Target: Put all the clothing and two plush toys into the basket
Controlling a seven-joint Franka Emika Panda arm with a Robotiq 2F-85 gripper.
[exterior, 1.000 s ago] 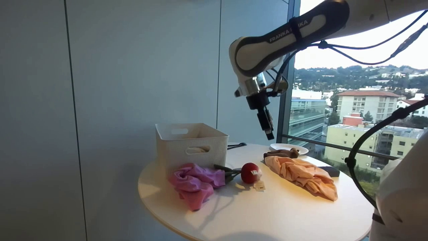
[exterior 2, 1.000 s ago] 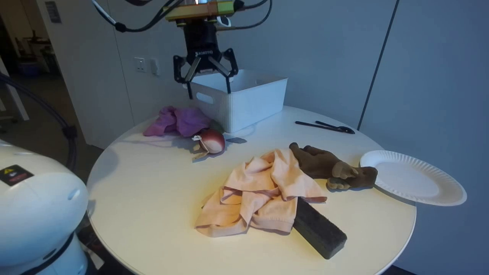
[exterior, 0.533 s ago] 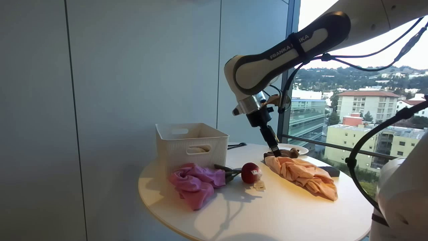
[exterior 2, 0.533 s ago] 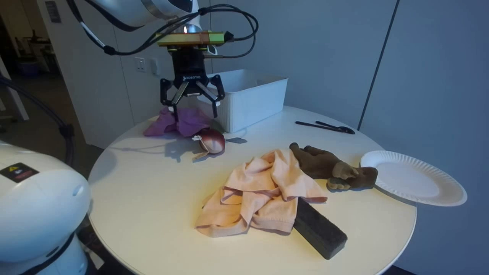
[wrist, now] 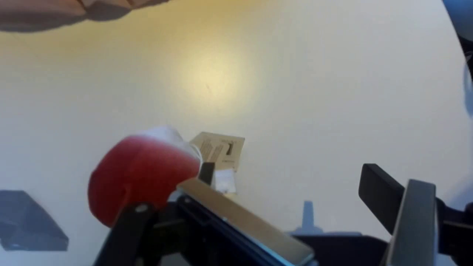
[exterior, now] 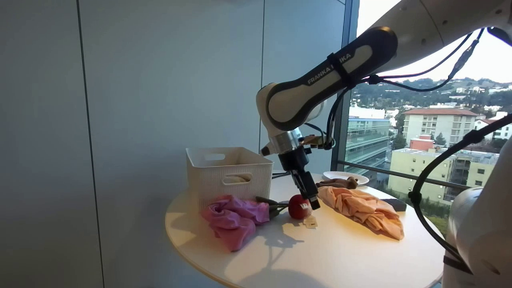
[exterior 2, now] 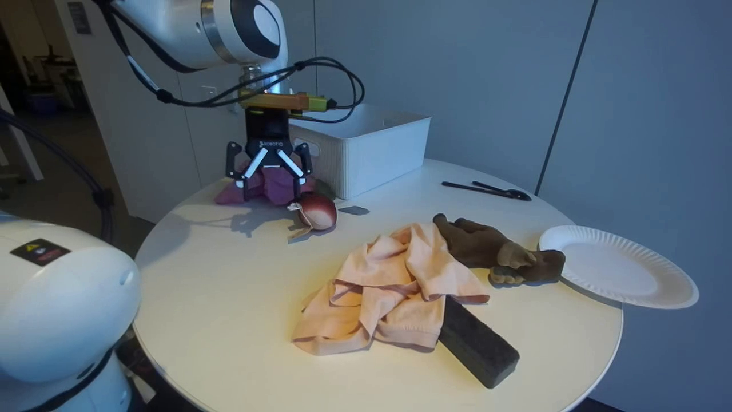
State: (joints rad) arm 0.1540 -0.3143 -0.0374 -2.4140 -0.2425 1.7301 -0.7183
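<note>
Pink fabric (exterior: 232,220) is found crumpled on the table (exterior 2: 229,320), just beside the white basket (exterior 2: 380,163). Near that garment, the red plush toy (exterior: 297,208) is located, its paper tag (wrist: 223,146) lying flat. The gripper (exterior 2: 271,194) is positioned low beside the toy; its grasp is recorded as released, with the fingers (wrist: 378,195) spread well apart. Whether the toy is touched cannot be determined. Orange-tan clothing (exterior 2: 394,286) is observed well apart from the basket, draped over one end of the black block (exterior 2: 480,346), with the brown plush toy (exterior 2: 477,246) located just beside it. Cream material (exterior: 239,179) is glimpsed inside the basket through its handle slot; its form cannot be established.
</note>
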